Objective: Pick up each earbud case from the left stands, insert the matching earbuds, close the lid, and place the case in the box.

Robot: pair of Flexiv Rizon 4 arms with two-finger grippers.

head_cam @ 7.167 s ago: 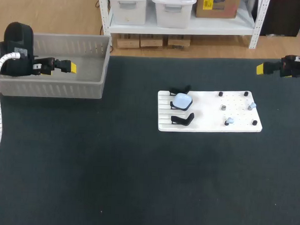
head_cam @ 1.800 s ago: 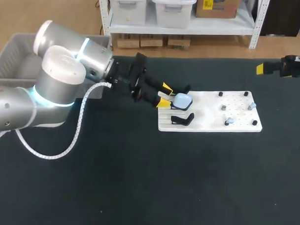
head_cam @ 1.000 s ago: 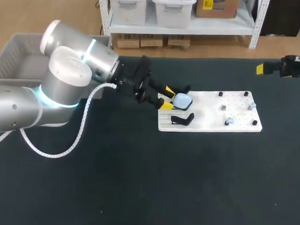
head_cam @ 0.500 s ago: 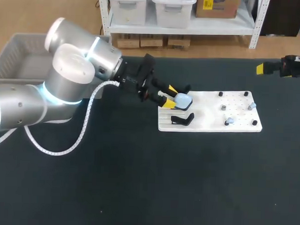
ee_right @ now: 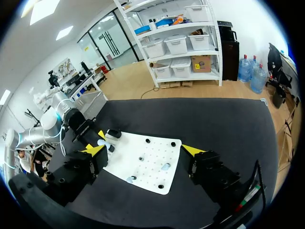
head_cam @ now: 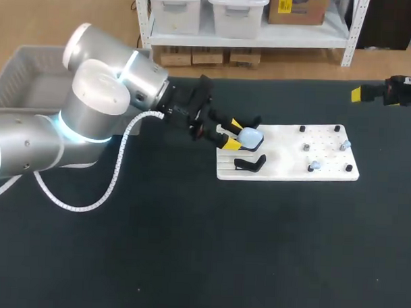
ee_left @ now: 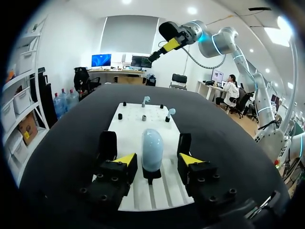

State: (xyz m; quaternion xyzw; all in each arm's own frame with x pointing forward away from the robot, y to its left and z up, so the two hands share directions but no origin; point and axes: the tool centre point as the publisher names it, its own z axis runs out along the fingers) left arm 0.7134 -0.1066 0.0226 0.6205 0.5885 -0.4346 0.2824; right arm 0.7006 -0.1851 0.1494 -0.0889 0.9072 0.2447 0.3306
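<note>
A pale blue earbud case (head_cam: 250, 136) sits closed on the middle black stand at the left end of the white board (head_cam: 286, 172). My left gripper (head_cam: 231, 133) straddles it from the left. In the left wrist view the case (ee_left: 151, 147) stands between the yellow fingertips (ee_left: 125, 159) with a small gap on each side, so the left gripper (ee_left: 157, 160) is open. Two pale blue earbuds (head_cam: 314, 164) (head_cam: 345, 144) rest on pegs at the board's right end. My right gripper (head_cam: 373, 93) hangs open far off at the back right, holding nothing.
Empty black stands (head_cam: 247, 122) (head_cam: 250, 163) flank the case. Small black pegs (head_cam: 304, 149) dot the board's right half. The grey box (head_cam: 19, 66) stands at the back left behind my left arm. Bare dark tabletop lies in front of the board.
My left gripper has moved far to the right and down, bringing its fingers alongside the case. The right arm has not moved.
</note>
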